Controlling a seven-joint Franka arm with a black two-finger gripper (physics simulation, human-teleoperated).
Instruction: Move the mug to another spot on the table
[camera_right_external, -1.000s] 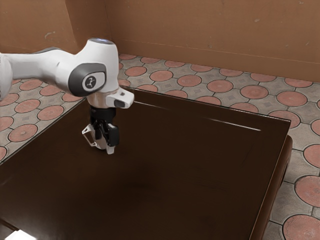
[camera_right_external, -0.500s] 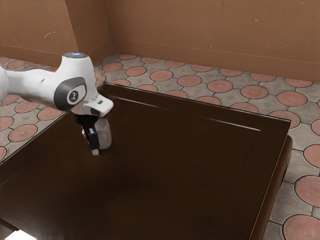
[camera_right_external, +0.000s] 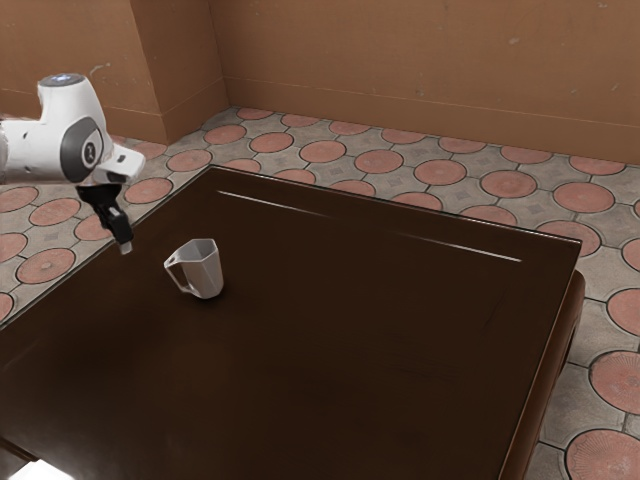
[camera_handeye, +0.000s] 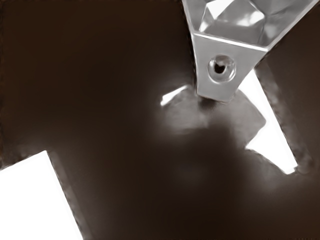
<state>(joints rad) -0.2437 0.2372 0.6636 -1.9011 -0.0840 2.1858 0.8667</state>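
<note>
The white faceted mug (camera_right_external: 196, 268) stands upright on the dark brown table (camera_right_external: 380, 330), toward the exterior view's left, with its handle pointing to that side. My gripper (camera_right_external: 123, 243) hangs apart from it, further to the exterior view's left, over the table's edge and a little above mug height. Nothing is held in it. In the wrist view no mug is seen, only a gripper finger over the dark table top (camera_handeye: 100, 100).
The table has a raised rim (camera_right_external: 450, 245) along its far side and drops off at the exterior view's right. A tiled floor (camera_right_external: 440, 170) and brown walls surround it. Bright white patches (camera_handeye: 35, 195) lie across the table top in the wrist view.
One second ago my gripper was around the mug; half a second ago it was beside it. Now the arm has pulled back to the exterior view's left and up, leaving the mug standing alone.
</note>
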